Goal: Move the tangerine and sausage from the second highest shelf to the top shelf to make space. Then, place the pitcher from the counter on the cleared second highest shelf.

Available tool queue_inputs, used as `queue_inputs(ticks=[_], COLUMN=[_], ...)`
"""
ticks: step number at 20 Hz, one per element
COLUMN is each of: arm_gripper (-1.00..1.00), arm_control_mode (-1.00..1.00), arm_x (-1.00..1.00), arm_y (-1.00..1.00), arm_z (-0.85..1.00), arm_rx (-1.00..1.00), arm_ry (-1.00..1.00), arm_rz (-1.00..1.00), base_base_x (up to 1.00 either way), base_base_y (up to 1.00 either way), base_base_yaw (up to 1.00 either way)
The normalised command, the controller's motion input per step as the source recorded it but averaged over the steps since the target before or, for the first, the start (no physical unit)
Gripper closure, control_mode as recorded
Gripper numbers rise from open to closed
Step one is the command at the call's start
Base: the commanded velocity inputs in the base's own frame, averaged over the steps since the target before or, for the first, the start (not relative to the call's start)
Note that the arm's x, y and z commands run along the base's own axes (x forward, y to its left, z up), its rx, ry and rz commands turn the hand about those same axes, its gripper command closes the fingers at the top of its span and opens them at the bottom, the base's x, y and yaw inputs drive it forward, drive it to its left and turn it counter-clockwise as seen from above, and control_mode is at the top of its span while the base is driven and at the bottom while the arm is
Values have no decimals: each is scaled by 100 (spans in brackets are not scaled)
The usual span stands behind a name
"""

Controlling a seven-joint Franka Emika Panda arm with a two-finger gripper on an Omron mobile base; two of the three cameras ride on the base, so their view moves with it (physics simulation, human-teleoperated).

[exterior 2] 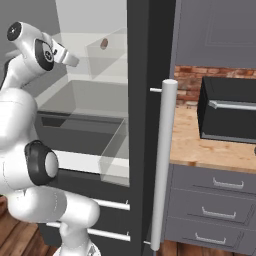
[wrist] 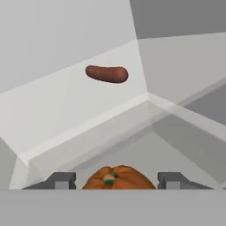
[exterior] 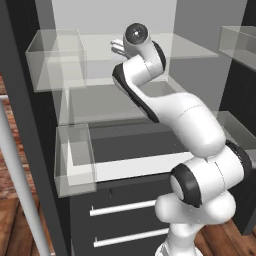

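1. Tangerine (wrist: 115, 177) sits at six o'clock in the hand view, directly between the two dark fingertips of my gripper (wrist: 115, 181), with its green stem scar facing the camera.
2. My gripper's jaws stand apart, one on each side of the fruit. I cannot tell whether the fingers are touching its skin, so I do not call it held.
3. Sausage (wrist: 107, 73), reddish-brown, lies at about eleven o'clock in the hand view, well apart from the tangerine and farther back near the fridge's rear wall. In the right base view it shows as a small brown spot (exterior 2: 104, 44) at about three o'clock from the robot's hand.
4. In the left base view the arm reaches up into the open fridge, its wrist level with the upper glass shelf (exterior: 195, 50). I cannot say for certain which shelf the tangerine rests on.
5. To do this step well, I judge I should keep the fruit centred between the fingers, close gently and evenly so the round body does not squirt forward, then lift straight before travelling.
6. A risk I see: the fruit could roll toward the back corner if nudged off-centre.
7. The black microwave (exterior 2: 227, 110) stands on the worktop (exterior 2: 200, 145) at three o'clock in the right base view.
8. I can read no brand, label or writing anywhere.
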Motion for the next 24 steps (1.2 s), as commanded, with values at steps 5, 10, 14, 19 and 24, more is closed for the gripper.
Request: queue_inputs(ticks=[5, 10, 14, 19, 24], arm_gripper=[100, 100, 100, 100, 100], arm_control_mode=[-100, -100, -100, -100, -100], arm_x=[35, 42, 84, 100, 94], arm_y=[4, 4, 0, 3, 23], arm_z=[13, 24, 6, -1, -10], arm_rx=[-10, -12, -2, -2, -10], arm_ry=[-14, -13, 1, 9, 5], arm_rz=[8, 7, 1, 3, 5], base_base_x=[0, 0, 0, 0, 0], base_base_y=[0, 0, 0, 0, 0], base_base_yaw=[0, 0, 0, 0, 0])
